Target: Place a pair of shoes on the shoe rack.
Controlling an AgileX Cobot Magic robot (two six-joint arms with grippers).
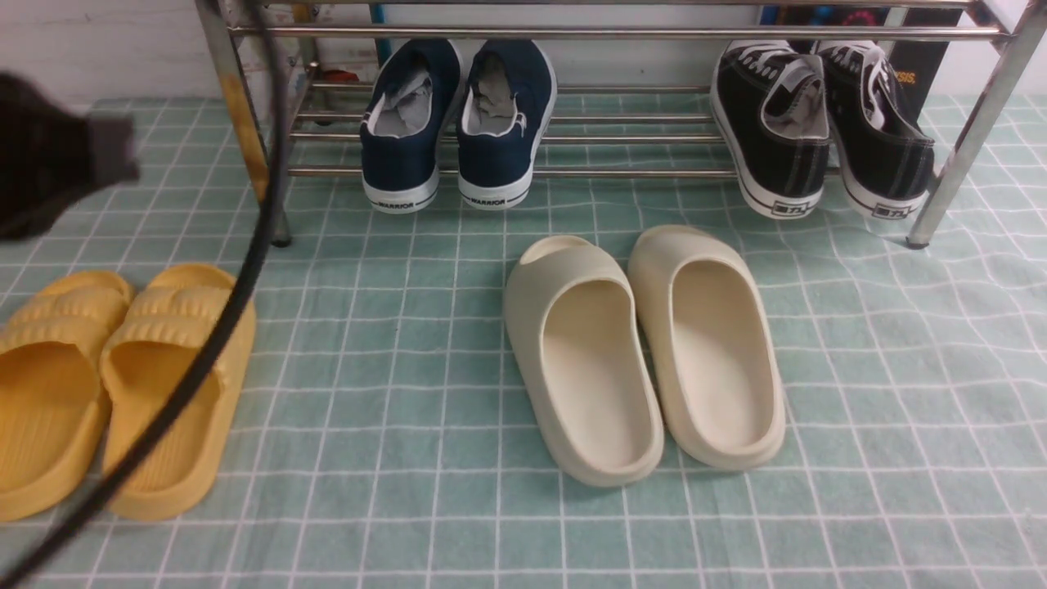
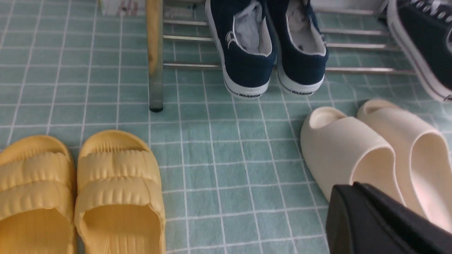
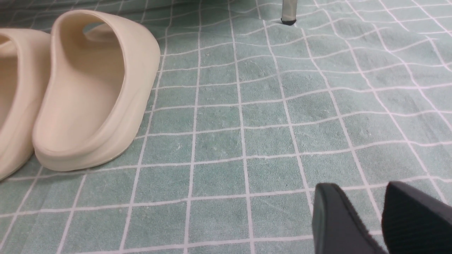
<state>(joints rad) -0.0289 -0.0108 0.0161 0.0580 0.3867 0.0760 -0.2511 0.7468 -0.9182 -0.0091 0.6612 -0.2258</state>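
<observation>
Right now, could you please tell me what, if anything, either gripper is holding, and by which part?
Nothing is held: the left gripper is shut on nothing, and the right gripper stands open and empty.

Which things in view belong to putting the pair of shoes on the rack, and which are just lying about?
For the job:
- navy slip-ons
- chrome rack

Just lying about:
- cream slides
- yellow slides
- black sneakers

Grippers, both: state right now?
Left gripper: closed, nothing between the fingers.
Right gripper: open, holding nothing.
</observation>
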